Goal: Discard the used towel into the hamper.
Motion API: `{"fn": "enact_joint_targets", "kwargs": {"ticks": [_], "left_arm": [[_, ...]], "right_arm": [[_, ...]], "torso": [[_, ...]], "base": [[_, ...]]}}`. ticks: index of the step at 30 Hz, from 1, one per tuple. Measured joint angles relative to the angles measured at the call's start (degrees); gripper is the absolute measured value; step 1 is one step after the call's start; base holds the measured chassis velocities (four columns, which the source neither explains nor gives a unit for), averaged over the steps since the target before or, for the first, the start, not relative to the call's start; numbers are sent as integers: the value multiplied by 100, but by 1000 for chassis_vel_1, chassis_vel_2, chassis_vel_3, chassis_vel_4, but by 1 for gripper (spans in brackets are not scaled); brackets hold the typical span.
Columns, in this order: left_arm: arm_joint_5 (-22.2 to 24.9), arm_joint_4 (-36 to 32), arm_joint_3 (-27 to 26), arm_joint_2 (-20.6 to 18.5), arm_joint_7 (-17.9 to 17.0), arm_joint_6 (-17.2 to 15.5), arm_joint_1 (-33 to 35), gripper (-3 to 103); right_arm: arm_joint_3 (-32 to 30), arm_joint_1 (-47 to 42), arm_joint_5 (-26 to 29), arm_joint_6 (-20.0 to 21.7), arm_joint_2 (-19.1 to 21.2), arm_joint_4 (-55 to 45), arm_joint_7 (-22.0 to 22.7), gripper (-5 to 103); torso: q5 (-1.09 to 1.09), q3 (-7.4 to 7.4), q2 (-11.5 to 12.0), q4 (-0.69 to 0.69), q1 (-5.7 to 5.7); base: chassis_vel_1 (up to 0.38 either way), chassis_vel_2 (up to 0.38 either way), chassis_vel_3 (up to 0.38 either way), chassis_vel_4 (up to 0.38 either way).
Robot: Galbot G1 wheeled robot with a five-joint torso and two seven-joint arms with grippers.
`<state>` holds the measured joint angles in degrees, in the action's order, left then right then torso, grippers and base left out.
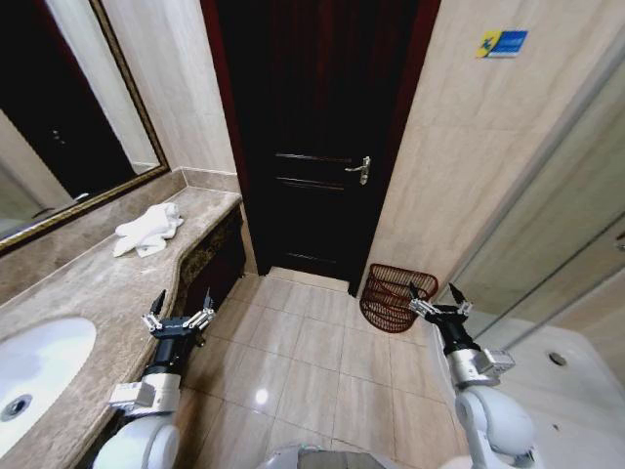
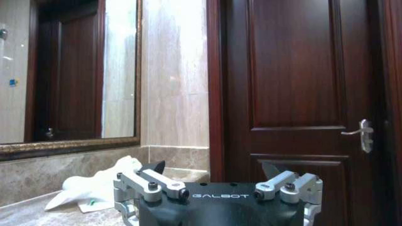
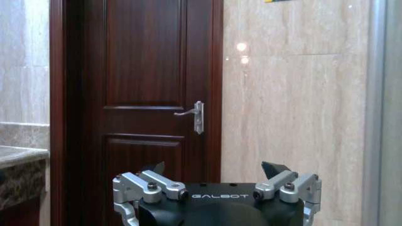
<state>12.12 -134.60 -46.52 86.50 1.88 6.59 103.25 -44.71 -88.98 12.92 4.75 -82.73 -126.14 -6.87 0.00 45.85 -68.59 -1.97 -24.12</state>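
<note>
Two tools are held spread and empty: left tool beside the brown marble desk, right tool just above the dark red-brown openwork round hamper. Crumpled white towel is lying on the desk, well beyond the left tool. Step judged: pickup not begun; a reach toward the towel is required.

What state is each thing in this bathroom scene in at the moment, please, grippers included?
towel: crumpled on the counter, untouched
hamper: on the floor beside the door, tilted in the head view, no towel in it
door: closed
left gripper: open, empty, at the counter's edge
right gripper: open, empty, next to the hamper
sink: no water visible
</note>
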Motion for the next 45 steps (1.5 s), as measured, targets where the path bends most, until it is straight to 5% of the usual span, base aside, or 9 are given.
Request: {"fn": "enact_joint_targets", "kwargs": {"ticks": [45], "left_arm": [[-44,4,6,21,-9,-46,-55,100]], "right_arm": [[71,269,-9,154,155,130,-2,100]], "torso": [[1,1,1,-1,-1]], "base": [[-23,93,96,-25]]}}
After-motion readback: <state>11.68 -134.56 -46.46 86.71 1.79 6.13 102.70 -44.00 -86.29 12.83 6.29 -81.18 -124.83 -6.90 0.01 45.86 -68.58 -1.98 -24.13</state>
